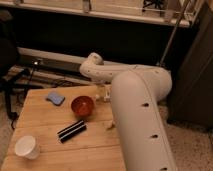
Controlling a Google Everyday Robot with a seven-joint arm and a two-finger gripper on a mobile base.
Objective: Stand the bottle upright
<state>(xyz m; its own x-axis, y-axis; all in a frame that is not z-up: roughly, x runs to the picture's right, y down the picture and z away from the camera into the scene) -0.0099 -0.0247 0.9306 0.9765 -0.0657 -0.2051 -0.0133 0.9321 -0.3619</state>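
- Tabletop (45, 119) of pale wood planks fills the near left of the camera view, with speckled floor to its right and a dark wall on the far side.
- Arm (140, 115), thick and white, rises from the near right, bends left over the table's far right corner and ends in a rounded joint. It covers the whole right edge of the table.
- Gripper (103, 93) hangs below that joint, low over the far right part of the table and just right of the bowl. How far it is open, and whether it has hold of anything, I cannot tell.
- Bottle (109, 125): a small pale shape that looks like it shows at the arm's left edge, on the table nearer than the gripper and right of the black object. The arm hides most of it, so whether it lies or stands cannot be told.
- Bowl (82, 106), reddish orange, sits upright near the table's middle, between the gripper and the blue sponge.
- Blue sponge (55, 97) lies flat on the far left part, apart from the bowl.
- Black object (71, 131), long and flat, lies slantwise just nearer than the bowl.
- White cup (26, 146) stands upright at the near left corner, well apart from everything else.
- Cables (30, 75) trail over the floor beyond the table's far left edge.
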